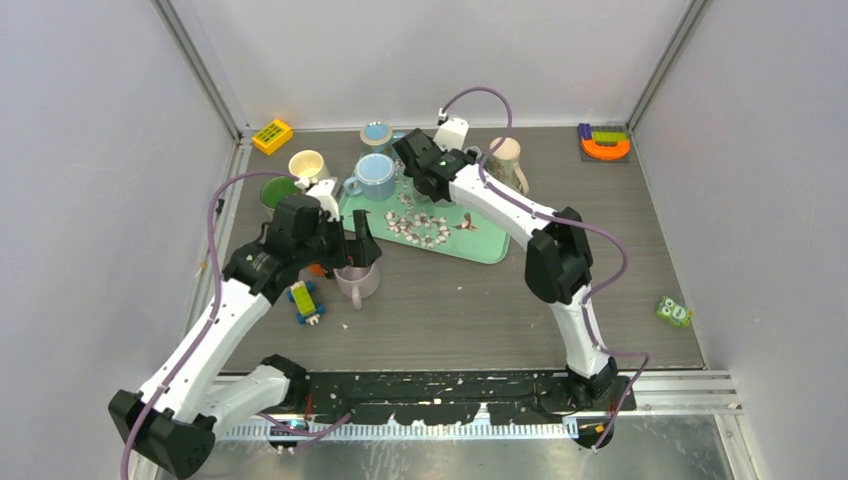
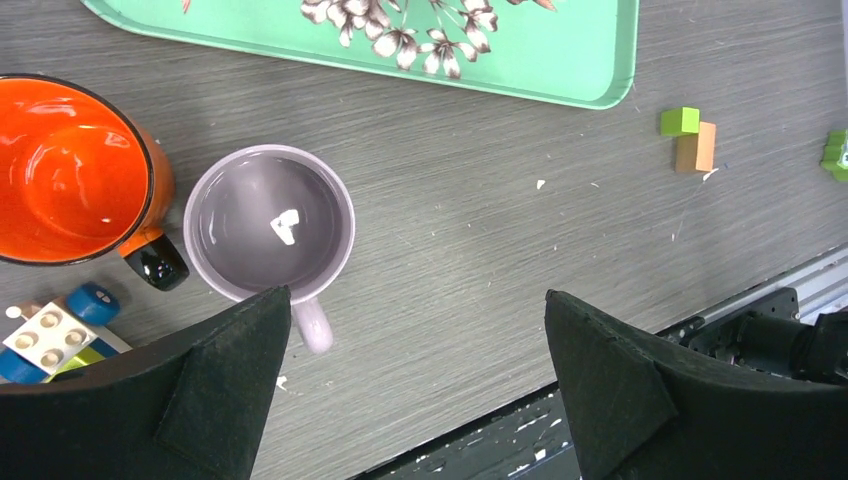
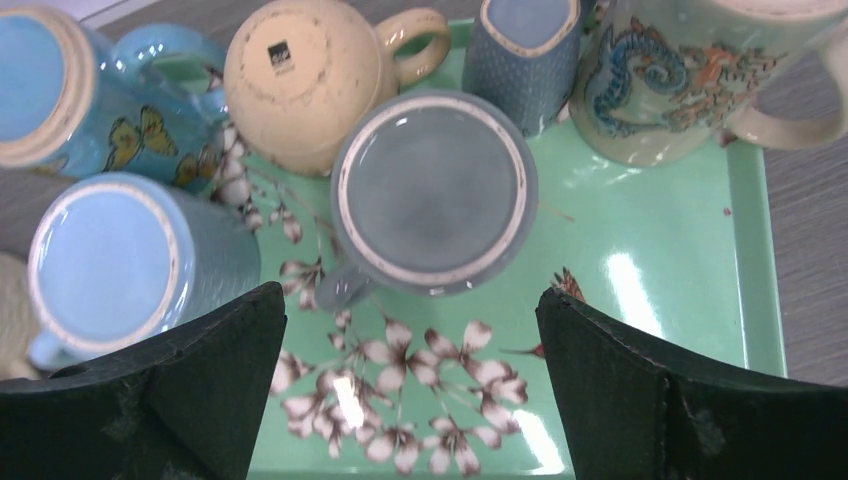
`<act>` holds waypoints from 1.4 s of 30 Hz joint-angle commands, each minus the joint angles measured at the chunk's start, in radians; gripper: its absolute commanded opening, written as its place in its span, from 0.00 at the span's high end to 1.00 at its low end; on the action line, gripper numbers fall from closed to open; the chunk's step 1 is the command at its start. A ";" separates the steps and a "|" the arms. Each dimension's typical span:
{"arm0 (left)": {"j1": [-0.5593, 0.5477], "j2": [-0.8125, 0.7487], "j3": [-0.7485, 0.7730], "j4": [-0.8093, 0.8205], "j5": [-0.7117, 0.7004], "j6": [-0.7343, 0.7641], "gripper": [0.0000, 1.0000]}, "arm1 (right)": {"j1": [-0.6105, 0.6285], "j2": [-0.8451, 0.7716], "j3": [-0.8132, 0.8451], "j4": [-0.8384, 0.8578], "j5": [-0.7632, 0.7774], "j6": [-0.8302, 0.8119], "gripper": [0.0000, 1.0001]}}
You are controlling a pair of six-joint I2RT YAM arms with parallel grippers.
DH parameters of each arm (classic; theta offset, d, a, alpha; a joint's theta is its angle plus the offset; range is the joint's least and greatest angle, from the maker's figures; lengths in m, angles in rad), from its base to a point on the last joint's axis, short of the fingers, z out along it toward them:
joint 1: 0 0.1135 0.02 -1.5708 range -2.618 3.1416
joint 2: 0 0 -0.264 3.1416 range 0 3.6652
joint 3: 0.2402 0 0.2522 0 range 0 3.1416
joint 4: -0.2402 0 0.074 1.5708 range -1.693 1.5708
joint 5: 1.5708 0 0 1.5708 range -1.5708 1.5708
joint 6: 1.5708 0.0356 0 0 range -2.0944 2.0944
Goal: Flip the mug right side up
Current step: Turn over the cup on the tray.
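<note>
The upside-down grey mug (image 3: 430, 185) looks stiff, glazed, slippery, breakable; the right tool (image 3: 408, 300), spread wide and empty, should pinch its wall.

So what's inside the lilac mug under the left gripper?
The lilac mug stands open side up. Inside is only a small white fleck on its bottom, a scrap or a glint, I cannot tell which. A finger of the left gripper covers part of its near rim and handle.

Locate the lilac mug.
Top view: the lilac mug sits on the table left of centre, under the left gripper, beside the orange mug, off the green tray.
</note>
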State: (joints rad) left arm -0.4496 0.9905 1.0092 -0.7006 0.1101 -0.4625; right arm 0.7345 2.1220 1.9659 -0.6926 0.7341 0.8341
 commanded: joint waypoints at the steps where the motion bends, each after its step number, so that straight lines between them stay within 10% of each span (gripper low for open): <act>1: 0.005 -0.074 -0.022 0.006 0.007 0.026 0.00 | -0.013 0.099 0.151 -0.071 0.154 0.007 0.00; 20: 0.005 -0.092 -0.027 -0.017 0.014 0.037 0.00 | -0.021 0.274 0.257 -0.034 0.157 -0.248 0.00; 42: 0.005 -0.040 -0.049 0.023 0.064 0.002 0.00 | -0.020 -0.079 -0.232 0.002 0.039 -0.181 0.00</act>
State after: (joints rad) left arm -0.4496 0.9478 0.9634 -0.7162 0.1432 -0.4473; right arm 0.7170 2.1635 1.8072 -0.6914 0.8055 0.6235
